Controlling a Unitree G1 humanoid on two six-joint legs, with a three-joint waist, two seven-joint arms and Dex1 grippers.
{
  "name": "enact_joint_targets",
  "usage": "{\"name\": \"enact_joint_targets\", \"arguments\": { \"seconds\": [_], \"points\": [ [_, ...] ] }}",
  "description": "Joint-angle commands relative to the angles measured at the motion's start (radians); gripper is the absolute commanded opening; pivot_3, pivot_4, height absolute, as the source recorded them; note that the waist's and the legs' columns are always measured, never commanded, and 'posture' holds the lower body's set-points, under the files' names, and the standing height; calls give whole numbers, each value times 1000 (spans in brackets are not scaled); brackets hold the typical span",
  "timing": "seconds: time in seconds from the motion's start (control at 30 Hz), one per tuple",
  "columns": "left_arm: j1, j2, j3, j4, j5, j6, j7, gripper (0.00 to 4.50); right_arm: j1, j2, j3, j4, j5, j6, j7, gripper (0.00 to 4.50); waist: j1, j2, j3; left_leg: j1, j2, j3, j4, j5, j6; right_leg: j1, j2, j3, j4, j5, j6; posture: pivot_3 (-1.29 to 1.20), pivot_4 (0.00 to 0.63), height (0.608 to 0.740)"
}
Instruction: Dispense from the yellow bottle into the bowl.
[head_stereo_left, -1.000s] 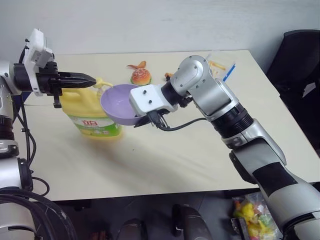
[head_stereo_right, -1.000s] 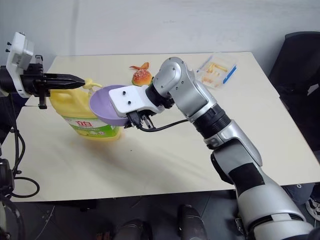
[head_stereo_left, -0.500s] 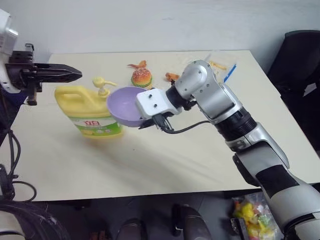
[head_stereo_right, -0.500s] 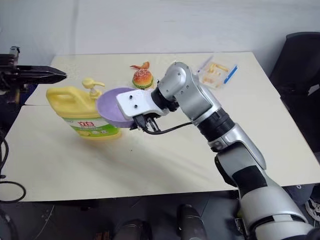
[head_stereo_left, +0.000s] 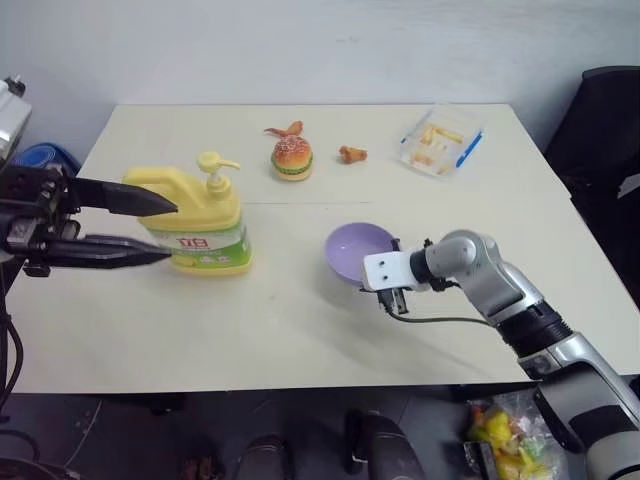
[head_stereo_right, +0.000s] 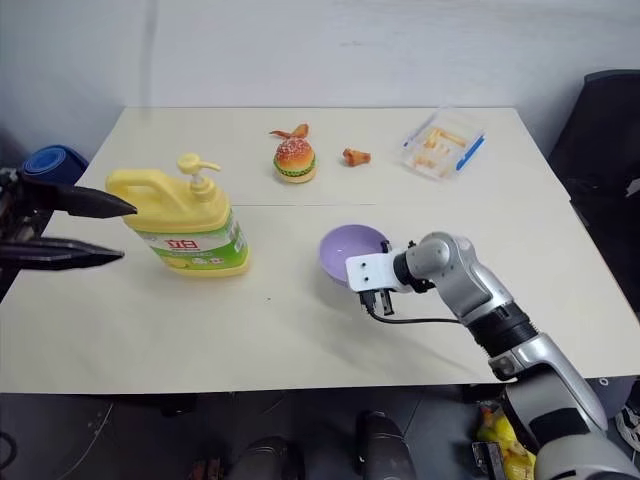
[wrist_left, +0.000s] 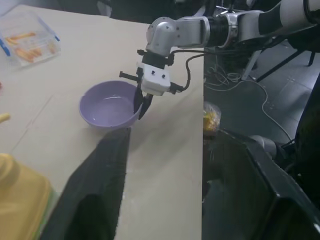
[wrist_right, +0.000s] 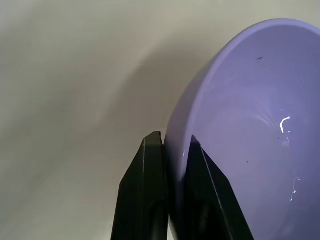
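Smooth lavender bowl (head_stereo_left: 358, 250) on a matte cream table (head_stereo_left: 300, 330), pinched by its rim.

The right gripper (wrist_right: 172, 150) clamps its 2 black fingers on the round plastic bowl's wall, 1 inside, 1 outside; the bowl's glossy inside catches light. Well apart to the robot's left stands the yellow bottle (head_stereo_left: 195, 215), a jug shape with side handle, pump top and green-and-white label. The left gripper (head_stereo_left: 150, 230) stands with jaws spread beside the handle, holding nothing.
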Motion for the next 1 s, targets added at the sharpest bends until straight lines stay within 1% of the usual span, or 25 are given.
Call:
{"name": "enact_joint_targets", "arguments": {
  "seconds": [0.03, 0.07, 0.1, 0.13, 0.17, 0.23, 0.3, 0.33, 0.37, 0.47, 0.5, 0.57, 0.67, 0.7, 0.83, 0.93, 1.0],
  "points": [
    [26, 4, 33, -46, -26, -19, 29, 3969, 7, 19, -36, 43, -32, -50, -114, 0, -2, 0, 0, 0, 0, 0, 0, 0, 0, 0, 0, 1, 0, 0, 0, 0, 150, 740],
    [30, 2, 29, -48, -30, -25, 37, 4295, 10, 24, -38, 49, -32, -53, -128, 311, -4, 0, 0, 1, 0, 1, -1, 0, 0, 0, 1, 1, 0, 0, 0, 0, 150, 740],
    [33, 1, 23, -48, -33, -31, 45, 4500, 13, 29, -41, 51, -29, -49, -134, 667, -4, 0, 0, 2, 1, 2, -1, 0, -1, 0, 1, 2, 0, 0, 0, 0, 150, 740],
    [34, -1, 17, -48, -35, -38, 51, 4500, 17, 32, -45, 48, -22, -42, -133, 875, -3, 0, 0, 2, 1, 2, -1, 0, -1, 0, 1, 2, 0, 0, 0, 0, 150, 740],
    [36, -1, 14, -47, -38, -43, 56, 4500, 20, 33, -47, 45, -17, -37, -131, 1302, -2, 0, 0, 2, 1, 2, -2, 0, -1, 0, 1, 2, 0, 0, 0, 0, 150, 740],
    [35, -8, -1, -44, -40, -55, 68, 4500, 34, 20, -66, 2, 3, -10, -121, 1910, -1, 0, 0, 2, 0, 2, -2, 0, -1, 0, 1, 2, 0, 0, 0, 0, 150, 740],
    [41, -15, -17, -42, -34, -74, 74, 4500, 53, -7, -110, -85, 40, 44, -94, 2541, 4, 0, 0, 2, 0, 2, -2, 0, -1, 0, 1, 2, -1, 0, 0, 0, 150, 740],
    [46, -17, -22, -40, -29, -83, 75, 4500, 61, -18, -132, -127, 61, 76, -81, 3028, 6, 0, 0, 1, 0, 1, -2, 0, -1, 0, 1, 2, -1, 0, 0, 0, 150, 740],
    [53, -17, -28, -38, -22, -96, 74, 4500, 68, -29, -168, -180, 96, 131, -66, 3291, 6, 0, 0, 1, 0, 1, -2, 0, -1, 0, 1, 2, -1, 0, 0, 0, 150, 740],
    [76, -17, -43, -24, 9, -145, 75, 4500, 88, -92, -300, -348, 242, 339, 6, 4349, 7, 0, 0, 1, 0, 1, -2, 0, -1, 0, 1, 2, -1, 0, 0, 0, 150, 740],
    [82, -16, -46, -19, 17, -161, 76, 4500, 97, -121, -341, -392, 287, 400, 31, 4468, 9, 0, 0, 1, 0, 1, -2, 0, -1, 0, 1, 2, -1, 0, 0, 0, 150, 740],
    [92, -16, -49, -9, 25, -184, 75, 4500, 112, -180, -407, -452, 360, 498, 66, 4468, 10, 0, 0, 1, 0, 0, -2, 0, 0, 0, 2, 2, -2, 0, 0, 0, 150, 740],
    [80, -21, -55, 51, 67, -250, 85, 4500, 195, -396, -619, -460, 501, 653, 205, 4468, 24, 1, 0, 1, 0, 0, -3, 0, 0, 1, 1, 1, -3, 0, 0, 0, 150, 740],
    [73, -22, -57, 70, 70, -259, 87, 4500, 223, -443, -674, -455, 542, 678, 234, 4468, 32, 1, 1, 1, 0, 1, -3, 0, 1, 1, 1, 1, -3, 0, 0, 0, 150, 740],
    [50, -30, -71, 108, 66, -272, 97, 4500, 274, -488, -783, -480, 688, 790, 254, 4468, 26, 0, 0, 4, 0, 4, -4, -1, 1, 2, 3, 2, -3, 0, 0, 0, 150, 740],
    [52, -35, -77, 115, 66, -277, 102, 4500, 331, -504, -834, -513, 746, 816, 261, 4468, 23, 0, 0, 7, 1, 8, -5, -1, 1, 2, 2, 7, -2, 0, 0, 0, 150, 740],
    [65, -38, -77, 116, 68, -283, 99, 4500, 362, -506, -848, -529, 758, 812, 241, 4468, 24, 0, 0, 6, 0, 9, -6, -1, 1, 0, 2, 8, -1, 0, 0, 0, 150, 740]
  ]
}}
